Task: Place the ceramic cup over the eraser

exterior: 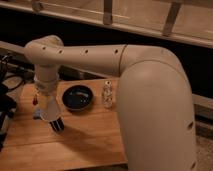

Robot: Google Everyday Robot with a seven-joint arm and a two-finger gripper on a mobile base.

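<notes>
A dark bowl (pixel 78 96) sits on the wooden table (pixel 90 145), with a pale shaker (pixel 106 94) upright just beside it to the right. Near the table's left edge lies a small reddish object (pixel 35 100), and close in front of it is what may be a blue-grey flat piece (pixel 37 116). A railing (pixel 107 12) crosses behind.
</notes>
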